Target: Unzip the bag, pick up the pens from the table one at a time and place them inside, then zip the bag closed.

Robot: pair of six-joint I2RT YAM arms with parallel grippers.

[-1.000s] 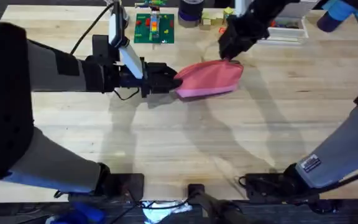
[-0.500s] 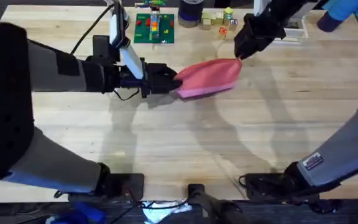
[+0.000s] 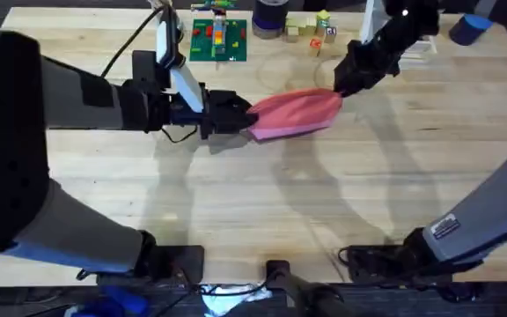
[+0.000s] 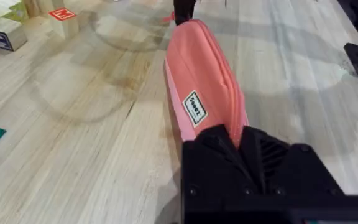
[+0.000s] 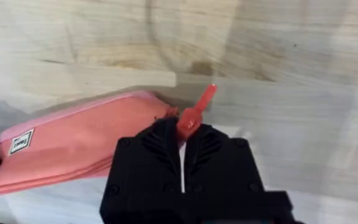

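The pink bag [image 3: 296, 113] lies across the middle of the table [image 3: 262, 202]. My left gripper [image 3: 241, 114] is shut on the bag's left end, and in the left wrist view its black fingers pinch the fabric of the bag [image 4: 204, 81]. My right gripper [image 3: 341, 84] is at the bag's right end, shut on the red zipper pull [image 5: 194, 112], which sticks out between its fingers beside the bag [image 5: 86, 140]. The zipper line looks closed along the top. The pens are out of view.
Along the table's far edge sit a green baseplate with bricks [image 3: 219, 40], small wooden cubes [image 3: 311, 28], a dark cup [image 3: 271, 16] and a white box [image 3: 412, 40]. The table's near half is bare wood.
My right gripper has moved to the right with the zipper pull, while the bag's right end has stayed in about the same place. The left gripper has held still on the other end.
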